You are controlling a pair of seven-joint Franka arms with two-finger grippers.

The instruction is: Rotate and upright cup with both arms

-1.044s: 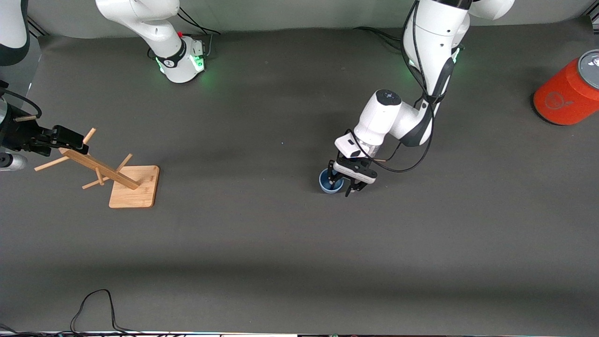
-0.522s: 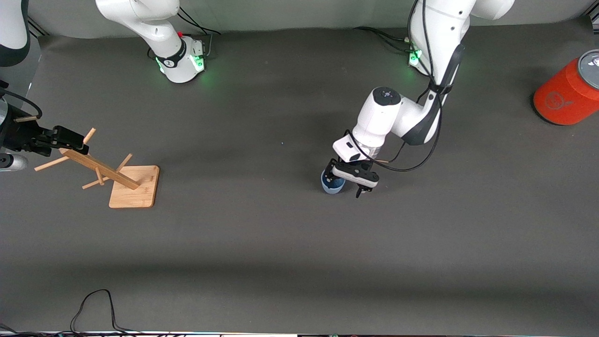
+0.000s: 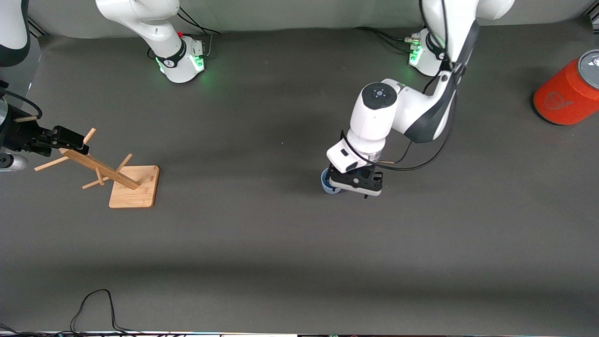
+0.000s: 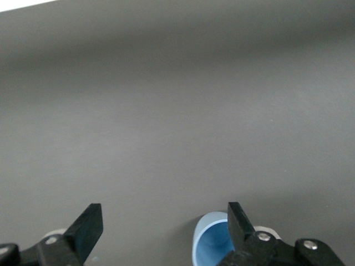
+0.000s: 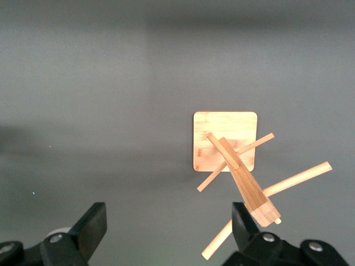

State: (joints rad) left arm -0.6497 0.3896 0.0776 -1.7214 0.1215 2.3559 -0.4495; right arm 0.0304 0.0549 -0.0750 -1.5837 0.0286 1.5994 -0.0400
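The small pale-blue cup (image 3: 325,183) stands on the grey mat mid-table, mostly covered by my left hand. In the left wrist view the cup (image 4: 212,244) shows its blue inside, right beside one finger (image 4: 237,223) and inside the gap. My left gripper (image 3: 355,188) (image 4: 162,223) is open and holds nothing, high over the mat beside the cup. My right gripper (image 3: 56,139) (image 5: 166,224) is open and empty, over the top of the wooden rack at the right arm's end, where that arm waits.
A wooden peg rack (image 3: 135,186) (image 5: 224,141) leans on its square base at the right arm's end. A large orange can (image 3: 567,93) lies at the left arm's end. A black cable (image 3: 93,304) loops at the table edge nearest the front camera.
My left arm has swung and turned its hand over the cup, which now shows less in the front view. The right arm and rack have not moved.
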